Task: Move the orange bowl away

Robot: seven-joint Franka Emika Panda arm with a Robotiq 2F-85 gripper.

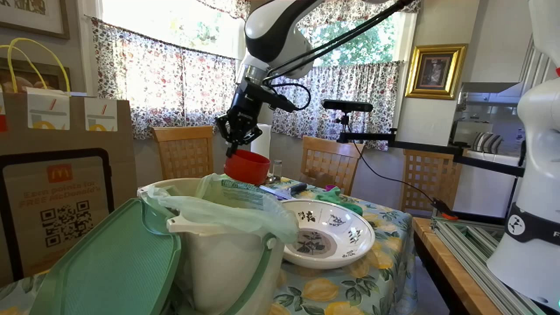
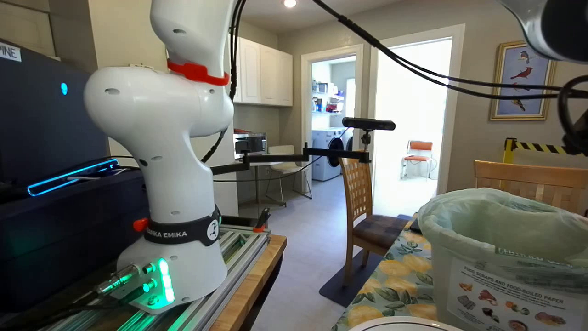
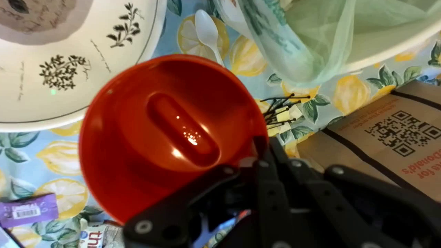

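The orange bowl [image 1: 247,168] is red-orange, round and plain. In an exterior view it hangs in the air, slightly tilted, behind the white tub's rim. In the wrist view the bowl [image 3: 165,137] shows its inside, with an oblong dent in the base. My gripper [image 1: 232,150] is shut on the bowl's rim from above. In the wrist view the gripper [image 3: 267,143] has one finger inside the wall and one outside, at the bowl's lower right. The bowl and the fingers do not show in an exterior view that faces the robot's base [image 2: 174,266].
A large white patterned plate [image 1: 361,247] and a white tub [image 1: 223,262] with pale green liner stand on the lemon tablecloth. A green lid [image 1: 113,258] leans by the tub, near a paper bag [image 1: 22,218]. A white spoon [image 3: 206,29] and purple wrapper [image 3: 29,210] lie below.
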